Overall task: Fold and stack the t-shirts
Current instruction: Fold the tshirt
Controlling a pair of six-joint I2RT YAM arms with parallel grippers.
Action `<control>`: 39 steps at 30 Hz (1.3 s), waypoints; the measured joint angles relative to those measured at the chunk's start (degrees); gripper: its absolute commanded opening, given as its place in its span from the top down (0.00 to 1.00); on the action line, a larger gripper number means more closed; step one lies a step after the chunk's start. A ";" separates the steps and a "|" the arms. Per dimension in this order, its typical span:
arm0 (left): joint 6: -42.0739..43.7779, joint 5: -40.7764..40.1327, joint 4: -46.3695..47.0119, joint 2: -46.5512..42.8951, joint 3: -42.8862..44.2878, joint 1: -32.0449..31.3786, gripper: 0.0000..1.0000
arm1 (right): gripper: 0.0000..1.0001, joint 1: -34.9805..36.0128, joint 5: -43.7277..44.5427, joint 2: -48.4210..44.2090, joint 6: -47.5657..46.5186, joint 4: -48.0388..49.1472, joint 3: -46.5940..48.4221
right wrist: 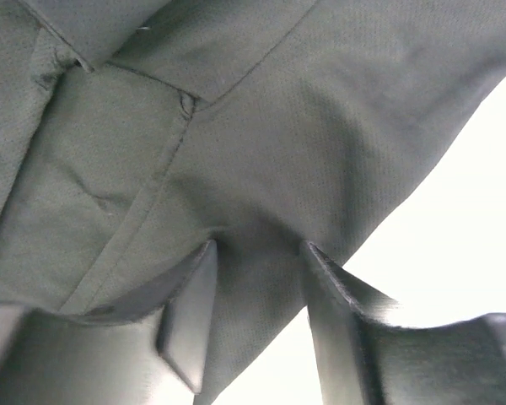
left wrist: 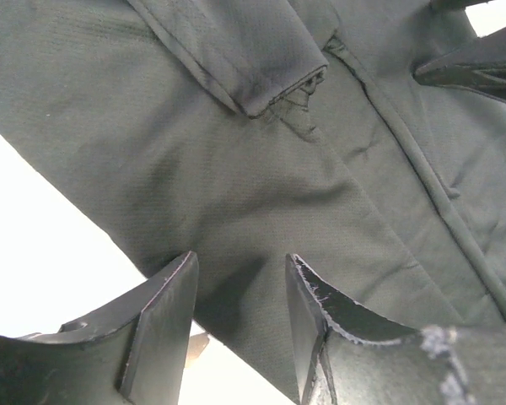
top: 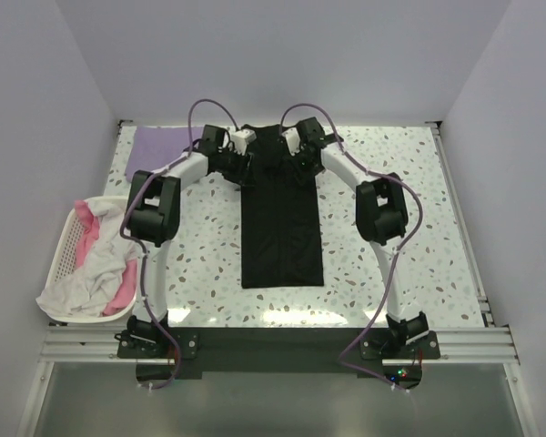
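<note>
Overhead view, left to right. A white lattice basket (top: 62,250) sits at the bench (top: 419,228) edge, well to the left of the left hand (top: 241,157) and nearer the arm bases than it; the basket holds crumpled white and pink cloths (top: 91,264). The lavender t-shirt (top: 155,146) lies flat as a square, to the left of the left hand and level with it, apart from the arm.

The left hand is at the left edge of the black t-shirt (top: 280,228), about a third of the way down from its far end. This shirt lies between the two hands as a long, narrow strip and runs from beyond them back toward the arm bases. The right hand (top: 302,153) is over the strip's right side, level with the left hand.

Left wrist view. The left hand (left wrist: 240,261) has its fingers (left wrist: 164,321) parted, with black t-shirt (left wrist: 236,169) cloth and the cloth's edge showing in the gap. Whether the fingers touch the cloth cannot be told. A folded-in sleeve hem (left wrist: 278,93) lies beyond the fingertips.

Right wrist view. The right hand (right wrist: 260,249) also has its fingers (right wrist: 190,321) parted, and black t-shirt (right wrist: 278,126) cloth fills the gap. The cloth's edge runs off to the right of the hand over the bright bench. A seam junction (right wrist: 185,105) lies ahead of the left finger. Contact cannot be told here either.
</note>
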 measured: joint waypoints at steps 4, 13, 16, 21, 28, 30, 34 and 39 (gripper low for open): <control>2.16 0.13 -2.58 -0.52 0.94 0.66 0.43 | 0.37 -0.24 -2.60 -0.74 0.52 -2.40 0.37; 15.34 0.68 -6.64 -27.32 -6.91 1.62 0.00 | 0.04 -0.31 -8.76 -23.32 -1.81 -5.68 -1.38; 19.10 1.38 -4.28 -40.79 -11.04 1.60 0.00 | 0.01 -0.28 -8.87 -36.61 -2.38 -1.77 -6.80; 22.80 2.25 -1.33 -57.09 -19.67 1.51 0.00 | 0.01 -0.31 -11.69 -52.26 -9.49 1.09 -16.26; 39.89 6.86 -13.00 -60.43 -33.51 -3.54 0.00 | 0.01 4.44 -18.47 -57.92 -21.92 -4.96 -37.09; 44.96 4.98 -14.14 -63.39 -44.63 -9.77 0.00 | 0.01 9.14 -18.12 -59.19 -24.24 -5.64 -47.78; 49.81 0.79 -14.64 -73.72 -63.82 -21.75 0.10 | 0.04 17.44 -17.86 -62.47 -26.84 -5.53 -65.72; 50.18 -4.94 -6.93 -76.50 -72.02 -30.05 0.26 | 0.16 20.17 -16.44 -69.68 -31.65 -0.79 -78.84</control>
